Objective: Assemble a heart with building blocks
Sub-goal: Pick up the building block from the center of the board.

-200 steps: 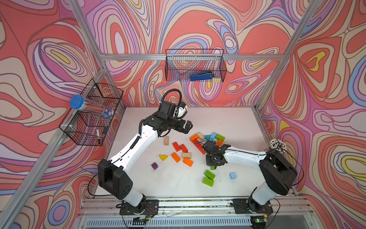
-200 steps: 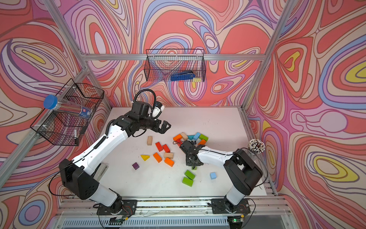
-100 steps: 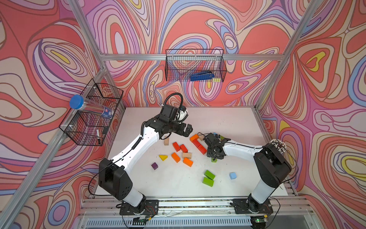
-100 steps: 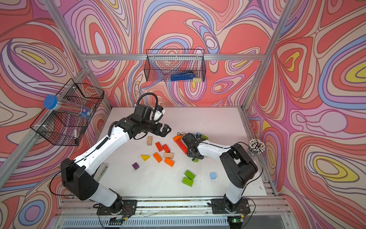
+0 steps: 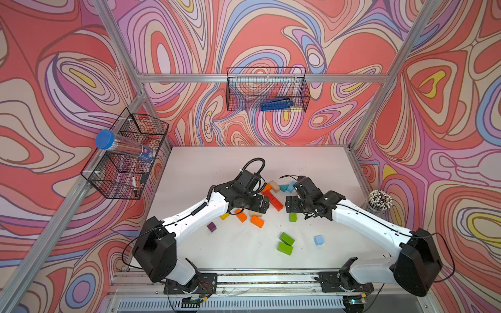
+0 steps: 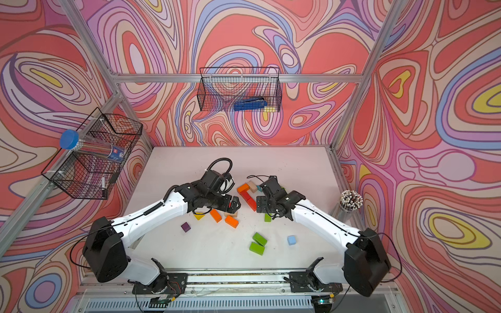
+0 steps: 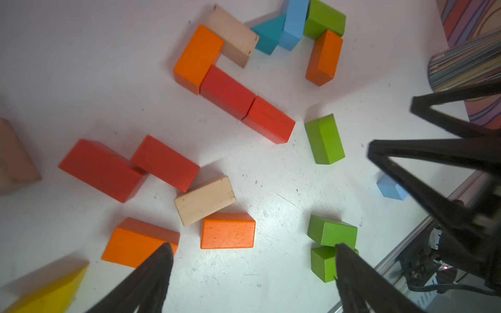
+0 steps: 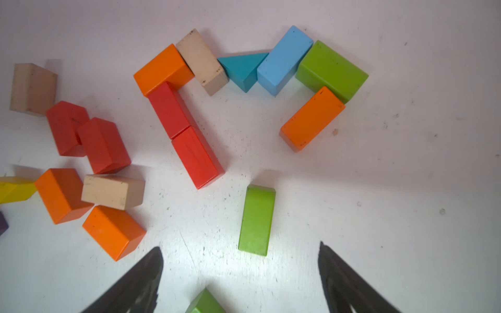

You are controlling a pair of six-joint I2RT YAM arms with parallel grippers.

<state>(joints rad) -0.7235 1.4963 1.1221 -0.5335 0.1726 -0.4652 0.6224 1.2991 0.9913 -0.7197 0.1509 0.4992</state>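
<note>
A partial heart outline of building blocks lies on the white table: orange brick (image 8: 162, 69), wood brick (image 8: 202, 61), teal wedge (image 8: 242, 70), light blue brick (image 8: 284, 59), green brick (image 8: 332, 70), and an orange brick (image 8: 311, 118) down one side. Two red bricks (image 8: 196, 157) run down the other side. A loose green brick (image 8: 257, 220) lies under my open right gripper (image 8: 240, 249), just set down there. My left gripper (image 7: 252, 245) hangs open over loose red (image 7: 165, 162), wood (image 7: 204, 200) and orange bricks (image 7: 227, 230). In a top view the left gripper (image 5: 261, 206) and right gripper (image 5: 292, 204) face each other closely.
Two green bricks (image 5: 286, 243), a light blue cube (image 5: 319, 240), a purple cube (image 5: 211, 227) and a yellow wedge (image 7: 46, 292) lie loose nearer the front. A cup of pencils (image 5: 378, 200) stands at the right edge. Wire baskets (image 5: 267, 89) (image 5: 127, 154) hang on the walls.
My right gripper has gone from shut to open near the heart's lower part. The left arm has swung forward from the back, over the loose blocks in the middle.
</note>
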